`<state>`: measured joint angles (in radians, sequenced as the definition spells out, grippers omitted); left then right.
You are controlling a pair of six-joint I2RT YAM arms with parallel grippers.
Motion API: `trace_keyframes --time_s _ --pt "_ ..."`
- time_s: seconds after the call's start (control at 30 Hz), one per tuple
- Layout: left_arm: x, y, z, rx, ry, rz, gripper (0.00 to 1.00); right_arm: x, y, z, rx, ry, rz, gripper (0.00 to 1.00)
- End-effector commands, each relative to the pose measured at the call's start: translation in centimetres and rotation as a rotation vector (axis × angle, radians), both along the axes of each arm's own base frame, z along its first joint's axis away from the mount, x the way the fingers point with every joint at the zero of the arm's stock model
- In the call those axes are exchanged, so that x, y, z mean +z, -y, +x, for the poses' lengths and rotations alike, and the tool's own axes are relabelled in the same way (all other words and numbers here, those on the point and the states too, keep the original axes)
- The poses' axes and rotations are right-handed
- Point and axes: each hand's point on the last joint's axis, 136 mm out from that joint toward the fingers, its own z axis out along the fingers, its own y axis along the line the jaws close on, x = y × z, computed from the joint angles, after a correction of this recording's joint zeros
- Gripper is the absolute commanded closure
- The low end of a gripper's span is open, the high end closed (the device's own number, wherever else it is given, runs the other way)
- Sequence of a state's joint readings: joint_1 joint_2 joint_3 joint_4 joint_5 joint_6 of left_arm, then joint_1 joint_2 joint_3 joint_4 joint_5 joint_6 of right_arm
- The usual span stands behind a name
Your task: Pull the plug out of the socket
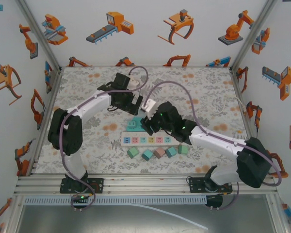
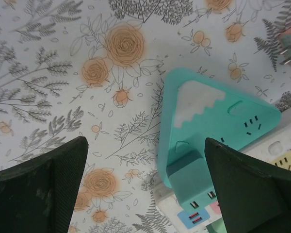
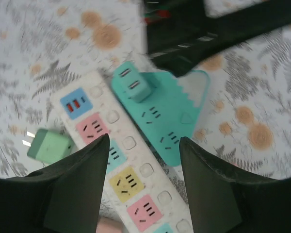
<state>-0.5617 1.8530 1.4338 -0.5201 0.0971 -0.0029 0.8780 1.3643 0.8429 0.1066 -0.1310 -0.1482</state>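
**A:** What is seen around the work?
**B:** White walls printed with orange machines are set around a surface [image 1: 208, 92] covered in flowered cloth.

**A:** Where is the task's thing found?
**B:** The teal plug [image 1: 134, 125] is at a corner of a triangular socket block near the middle of the surface. The block is set against the far long side of the socket strip [image 1: 150, 140], by the strip's left end. Whether the plug is seated in a socket cannot be told.

**A:** How are the two pointed?
**B:** The strip's long axis is run roughly parallel to the near edge. The socket block's white-capped corner is turned away from the strip, toward the far edge.

**A:** And shapes and materials?
**B:** The socket block is formed as a smooth plastic triangle with rounded corners, with the plug, a small cube, raised at one corner. The strip is a white plastic bar set with coloured square sockets. Five cube plugs [image 1: 159, 153] are lined up between the strip and the near edge.

**A:** And the tools?
**B:** The left tool [image 2: 145, 145] is held spread wide above the plug, with nothing gripped. The right tool [image 3: 144, 143] is held partly spread over the strip, with nothing pinched.
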Motion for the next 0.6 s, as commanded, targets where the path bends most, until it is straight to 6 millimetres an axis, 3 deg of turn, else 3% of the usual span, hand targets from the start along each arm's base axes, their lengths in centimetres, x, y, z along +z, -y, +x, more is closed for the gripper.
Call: trace_keyframes --time_s 0.0,0.17,0.4,0.57 --pt "-1.2 0.1 -0.4 0.048 -0.091 -0.006 0.06 -1.2 -1.6 -2.0 0.236 0.189 -0.081 0.43" --pt "-3.6 0.7 -0.9 0.048 -0.185 -0.003 0.15 -3.1 -1.4 -1.4 0.205 0.216 -0.089 0.43" --pt "-5.4 -2.5 0.6 0.175 -0.214 0.107 0.24 -6.1 -1.0 -0.3 0.171 0.152 -0.123 0.44" --pt "-5.3 -4.2 1.8 0.273 -0.205 0.085 0.27 -4.9 -1.8 0.2 0.206 0.172 -0.096 0.44"
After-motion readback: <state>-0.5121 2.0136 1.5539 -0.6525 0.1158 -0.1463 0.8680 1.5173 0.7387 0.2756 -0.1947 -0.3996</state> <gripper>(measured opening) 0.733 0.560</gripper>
